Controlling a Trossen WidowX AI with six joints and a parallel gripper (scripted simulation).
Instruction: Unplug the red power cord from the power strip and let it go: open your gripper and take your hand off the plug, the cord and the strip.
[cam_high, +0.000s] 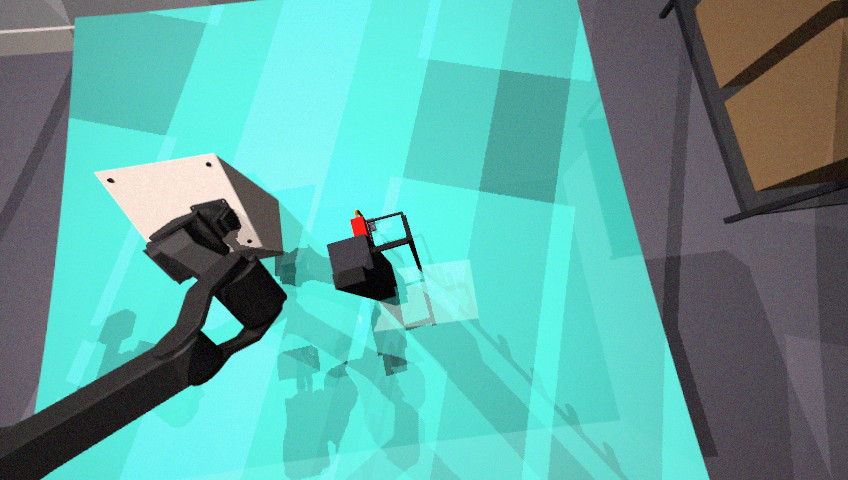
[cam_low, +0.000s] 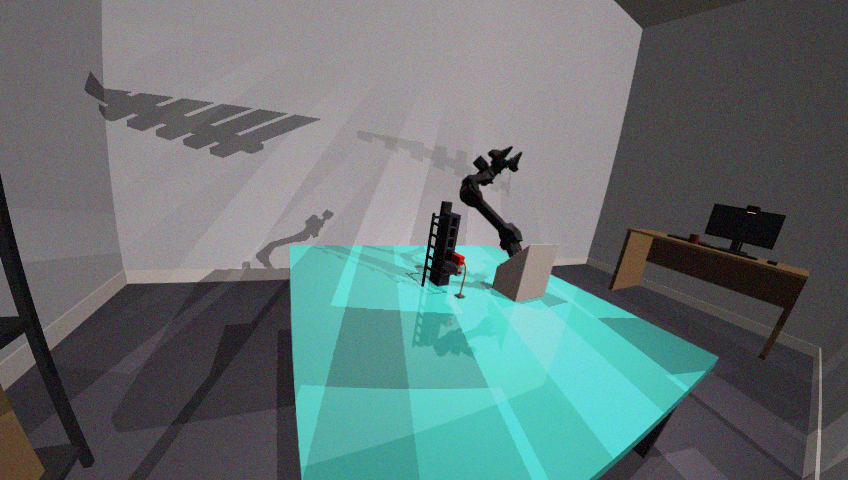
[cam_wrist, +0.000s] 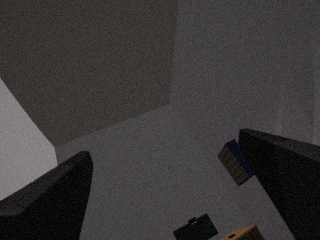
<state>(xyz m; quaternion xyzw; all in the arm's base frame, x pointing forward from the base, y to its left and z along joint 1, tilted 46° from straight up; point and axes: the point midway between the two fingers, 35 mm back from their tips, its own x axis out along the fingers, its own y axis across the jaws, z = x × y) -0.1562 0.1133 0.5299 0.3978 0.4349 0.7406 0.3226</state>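
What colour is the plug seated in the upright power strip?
Red plug, on the dark power strip; clearest in the exterior view.

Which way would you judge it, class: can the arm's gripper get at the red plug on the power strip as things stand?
Probably yes. The gripper is open, raised high and pointing away, but nothing stands between it and the red plug, which juts from the upright power strip on the arm's side.
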